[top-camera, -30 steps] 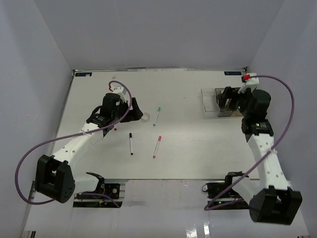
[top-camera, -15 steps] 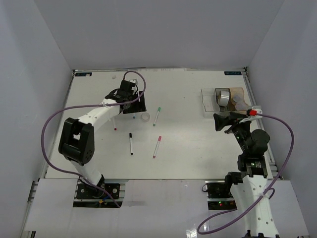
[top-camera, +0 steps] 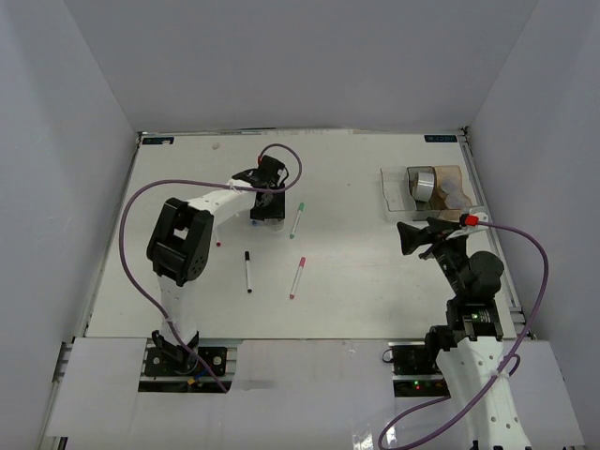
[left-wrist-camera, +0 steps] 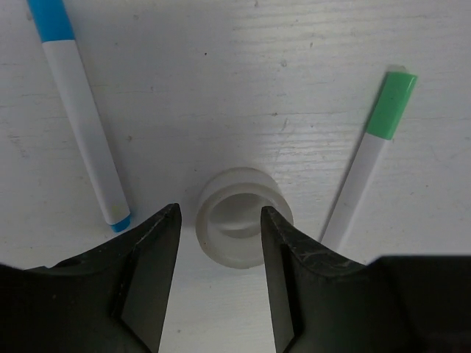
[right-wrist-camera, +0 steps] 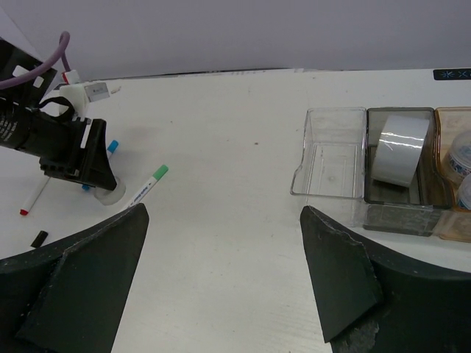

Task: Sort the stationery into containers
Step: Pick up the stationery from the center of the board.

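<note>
A small clear-white tape roll (left-wrist-camera: 235, 209) lies on the table just past my left gripper (left-wrist-camera: 219, 213), which is open with its jaws to either side of the roll's near part. A blue-capped marker (left-wrist-camera: 81, 125) lies to its left and a green-capped marker (left-wrist-camera: 368, 169) to its right. In the top view the left gripper (top-camera: 267, 211) covers the roll. My right gripper (top-camera: 412, 236) is open and empty, in front of the three joined bins: clear (top-camera: 394, 195), smoky grey (top-camera: 419, 202) and amber (top-camera: 457, 176). A grey tape roll (right-wrist-camera: 397, 151) stands in the grey bin.
A pink-capped marker (top-camera: 296, 277), a black-capped marker (top-camera: 247, 272) and a red-capped marker (top-camera: 218, 242) lie on the white table (top-camera: 356, 253). The amber bin (right-wrist-camera: 449, 220) holds tape rolls (right-wrist-camera: 464, 151). Grey walls close in the table.
My left arm has swung right, over the clear tape roll. My right arm has drawn back from above the bins toward the table's middle, leaving the grey roll in the grey bin.
</note>
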